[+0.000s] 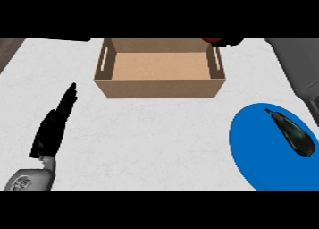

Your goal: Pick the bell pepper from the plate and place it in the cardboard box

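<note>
An open cardboard box (160,88) stands at the back centre of the white counter, and its inside shows nothing. At the box's far right corner, against the view's top edge, a bit of red bell pepper (212,40) shows. My right hand (229,43) is curled on it, and most of both is cut off there. The grey right forearm (304,67) comes in from the right side. My left hand (53,127) lies open at the left with straight fingers pointing away, well clear of the box.
A blue plate (267,156) sits at the front right with a dark eggplant (292,132) lying on its far right part. A dark strip (2,56) borders the counter at the back left.
</note>
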Motion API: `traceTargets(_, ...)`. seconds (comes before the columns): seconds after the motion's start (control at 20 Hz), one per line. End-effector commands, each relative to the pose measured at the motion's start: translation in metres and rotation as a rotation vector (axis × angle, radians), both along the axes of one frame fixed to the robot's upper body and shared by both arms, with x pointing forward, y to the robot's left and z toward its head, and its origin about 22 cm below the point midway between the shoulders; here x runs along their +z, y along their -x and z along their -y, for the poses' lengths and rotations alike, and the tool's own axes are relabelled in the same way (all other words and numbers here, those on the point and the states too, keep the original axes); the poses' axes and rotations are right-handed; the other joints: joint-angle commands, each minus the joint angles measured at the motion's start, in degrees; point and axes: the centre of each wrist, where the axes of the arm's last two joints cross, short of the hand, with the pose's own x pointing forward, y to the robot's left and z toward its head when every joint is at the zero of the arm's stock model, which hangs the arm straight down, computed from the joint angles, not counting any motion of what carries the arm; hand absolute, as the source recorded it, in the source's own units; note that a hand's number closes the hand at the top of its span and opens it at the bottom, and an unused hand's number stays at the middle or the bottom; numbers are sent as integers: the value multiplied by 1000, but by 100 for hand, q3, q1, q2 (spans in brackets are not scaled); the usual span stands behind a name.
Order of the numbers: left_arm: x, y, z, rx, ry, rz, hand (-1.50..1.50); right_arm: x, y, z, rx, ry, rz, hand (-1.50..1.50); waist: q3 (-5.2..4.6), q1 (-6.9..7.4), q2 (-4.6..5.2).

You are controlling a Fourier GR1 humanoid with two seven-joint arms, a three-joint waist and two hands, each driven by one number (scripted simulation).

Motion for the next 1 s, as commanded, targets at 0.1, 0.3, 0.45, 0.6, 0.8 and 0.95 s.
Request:
traceTargets(0.1,-20,12,-11,7,-10,-23,0,-11,2,-67,143,46,-81,150,-10,-51,-11)
traceTargets(0.3,-12,9,-14,11,8,-20,0,-21,6,-99,148,102,-97,150,-10,-25,1)
traceTargets(0.45,-7,12,-8,-8,-18,0,0,-28,14,-132,149,147,-117,150,-9,-32,-17)
traceTargets(0.6,1,4,-15,14,-6,1,0,-36,19,-150,145,190,-112,150,-10,-72,-10)
traceTargets(0.8,-12,11,-15,19,-6,0,0,-79,25,-152,100,247,-178,150,-14,-42,24)
traceTargets(0.95,-10,4,6,1,-15,6,0,-70,26,-161,76,236,-222,-150,-13,18,23)
